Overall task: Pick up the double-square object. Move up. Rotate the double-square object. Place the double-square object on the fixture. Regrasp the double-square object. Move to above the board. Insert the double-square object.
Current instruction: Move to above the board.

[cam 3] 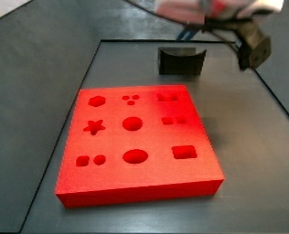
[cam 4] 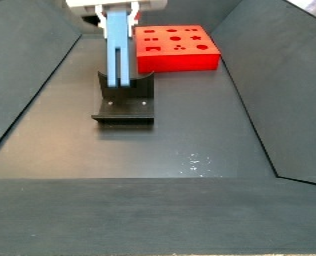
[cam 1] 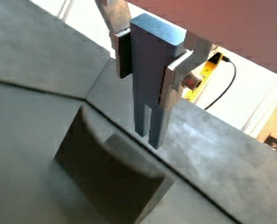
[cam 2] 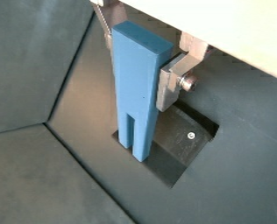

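My gripper (cam 4: 118, 8) is shut on the double-square object (cam 4: 119, 50), a slim blue-grey bar with a slot in its lower end, and holds it tilted. Both wrist views show the bar (cam 1: 147, 70) (cam 2: 138, 79) clamped between the silver fingers (cam 1: 176, 77) (cam 2: 168, 83). Its lower end hangs in the air above the dark fixture (cam 4: 125, 106). The fixture also shows in both wrist views (cam 1: 106, 166) (cam 2: 186, 140) and in a side view (cam 3: 181, 60). The red board (cam 3: 141, 137) (cam 4: 177, 48) lies flat beyond the fixture.
Sloped dark grey walls (cam 4: 27, 90) (cam 4: 254, 110) enclose the grey floor (cam 4: 188, 160). In a side view the blurred arm and wrist (cam 3: 239, 27) hang over the far right corner next to the fixture. A black cable (cam 1: 219, 61) shows outside the wall.
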{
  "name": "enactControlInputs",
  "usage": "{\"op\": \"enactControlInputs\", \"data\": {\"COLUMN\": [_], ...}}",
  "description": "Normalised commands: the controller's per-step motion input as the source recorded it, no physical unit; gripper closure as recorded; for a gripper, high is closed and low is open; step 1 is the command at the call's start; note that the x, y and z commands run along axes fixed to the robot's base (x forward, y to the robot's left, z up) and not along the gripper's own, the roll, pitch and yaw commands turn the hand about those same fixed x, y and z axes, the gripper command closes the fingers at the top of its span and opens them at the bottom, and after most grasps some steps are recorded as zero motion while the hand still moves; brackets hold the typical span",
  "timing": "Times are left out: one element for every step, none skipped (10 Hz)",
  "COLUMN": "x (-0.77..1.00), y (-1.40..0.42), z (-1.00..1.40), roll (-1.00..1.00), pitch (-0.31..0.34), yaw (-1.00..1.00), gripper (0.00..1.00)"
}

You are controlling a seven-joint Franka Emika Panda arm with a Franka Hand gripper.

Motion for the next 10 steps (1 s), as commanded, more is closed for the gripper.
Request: {"op": "enactControlInputs", "data": {"x": [0.0, 0.0, 0.0, 0.01, 0.01, 0.02, 0.03, 0.03, 0.03, 0.02], "y": [-0.04, -0.04, -0.04, -0.04, -0.04, -0.04, -0.05, -0.04, -0.03, -0.02], "z": [1.0, 1.0, 1.0, 1.0, 1.0, 1.0, 1.0, 0.85, 0.67, 0.45], "roll": [-0.08, -0.05, -0.05, -0.04, -0.03, -0.03, -0.03, -0.02, -0.02, -0.03], "pitch": [0.166, 0.158, 0.148, 0.138, 0.131, 0.121, 0.113, 0.106, 0.098, 0.088], "yaw": [0.02, 0.06, 0.08, 0.09, 0.1, 0.11, 0.11, 0.1, 0.1, 0.1], "gripper": [1.0, 1.0, 1.0, 1.0, 1.0, 1.0, 1.0, 1.0, 1.0, 1.0]}}
